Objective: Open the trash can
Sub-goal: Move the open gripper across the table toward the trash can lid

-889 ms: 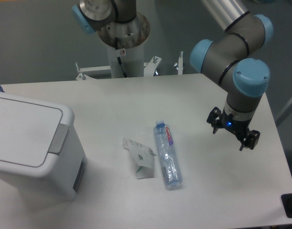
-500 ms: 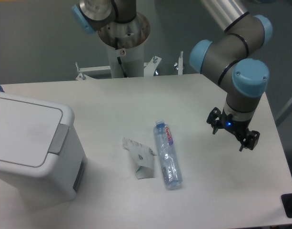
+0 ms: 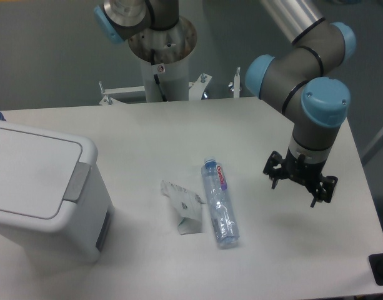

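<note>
White plastic is what you are aiming for: the trash can [image 3: 44,187] sits at the left edge of the bench [image 3: 154,131], lid down flat, with its grey push strip [image 3: 77,182] on the rim facing the middle of the bench. Your hand [image 3: 298,185] hangs over the right side, well apart from the bin, fingers spread wide and holding nothing.

Between the two lie a clear water bottle [image 3: 219,202] and, just beside it, a crumpled paper carton [image 3: 185,206]. If you sweep across low, you are likely to clip the bottle, and it looks ready to roll toward the bench edge or into the bin. Travel high, then come down.

The strip is narrow and sloped. Land beside it on the lid and you only press the lid shut harder; land on the outer corner and a finger may slide off. The bin also looks light, so a sideways shove could push it off the left edge, where part of it is already out of view. Press downward, not across.
</note>
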Controlling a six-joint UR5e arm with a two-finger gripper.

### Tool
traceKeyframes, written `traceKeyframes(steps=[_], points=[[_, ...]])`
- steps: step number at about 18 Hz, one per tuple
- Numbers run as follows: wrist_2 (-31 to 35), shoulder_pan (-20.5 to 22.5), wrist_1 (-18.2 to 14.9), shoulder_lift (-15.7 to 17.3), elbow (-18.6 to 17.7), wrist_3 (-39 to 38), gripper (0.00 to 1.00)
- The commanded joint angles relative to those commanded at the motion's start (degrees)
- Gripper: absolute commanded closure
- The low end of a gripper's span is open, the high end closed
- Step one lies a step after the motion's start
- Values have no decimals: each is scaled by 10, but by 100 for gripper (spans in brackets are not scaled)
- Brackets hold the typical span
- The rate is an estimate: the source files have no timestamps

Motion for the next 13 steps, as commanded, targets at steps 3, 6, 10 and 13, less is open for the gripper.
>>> traceKeyframes(steps=[3,6,10,13], points=[[-17,-23,0,2,23,-68,0],[-34,-51,-1,17,29,-117,0],[-81,-91,-1,37,26,-178,0],[-92,-120,-6,57,25,-225,0]])
